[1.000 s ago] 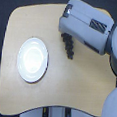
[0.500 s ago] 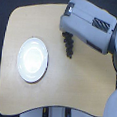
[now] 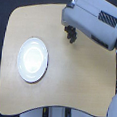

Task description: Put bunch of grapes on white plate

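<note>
The white plate [image 3: 33, 59] lies on the tan table toward the exterior view's left, and nothing is on it. My grey arm comes in from the upper right. At its tip, the gripper [image 3: 70, 32] points down over the table's far middle, well to the right of the plate. A small dark lumpy cluster, the bunch of grapes [image 3: 71, 38], hangs at the fingertips. The fingers look shut on it, though dark fingers and dark grapes blur together. No other grapes show on the table.
The rounded tan table [image 3: 67, 90] sits on a white base against a black floor. The bulky arm housing [image 3: 94, 22] covers the table's far right corner. A dark cable runs down along the table's right edge [image 3: 116, 73].
The arm has shifted slightly up and away in the view. The dark cluster at its tip moved with it. The plate has stayed put.
</note>
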You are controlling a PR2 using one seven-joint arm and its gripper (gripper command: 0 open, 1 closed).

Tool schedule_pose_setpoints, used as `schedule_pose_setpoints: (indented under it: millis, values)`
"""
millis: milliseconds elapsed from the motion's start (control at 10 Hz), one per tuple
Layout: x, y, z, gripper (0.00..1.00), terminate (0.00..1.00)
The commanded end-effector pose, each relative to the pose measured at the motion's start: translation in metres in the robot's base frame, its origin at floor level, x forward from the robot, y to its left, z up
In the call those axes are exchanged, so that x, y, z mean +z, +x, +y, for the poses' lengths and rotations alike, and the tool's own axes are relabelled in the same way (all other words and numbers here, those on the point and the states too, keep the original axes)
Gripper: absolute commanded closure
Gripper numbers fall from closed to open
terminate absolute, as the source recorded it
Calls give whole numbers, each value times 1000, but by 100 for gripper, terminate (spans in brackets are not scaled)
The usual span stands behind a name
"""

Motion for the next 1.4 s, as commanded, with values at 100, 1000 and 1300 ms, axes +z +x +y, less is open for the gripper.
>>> schedule_pose_setpoints:
  millis: [100,1000,1300]
  values:
    - [77,-23,11,100,0]
    - [37,-117,170,100,0]
    - [21,-127,206,100,0]
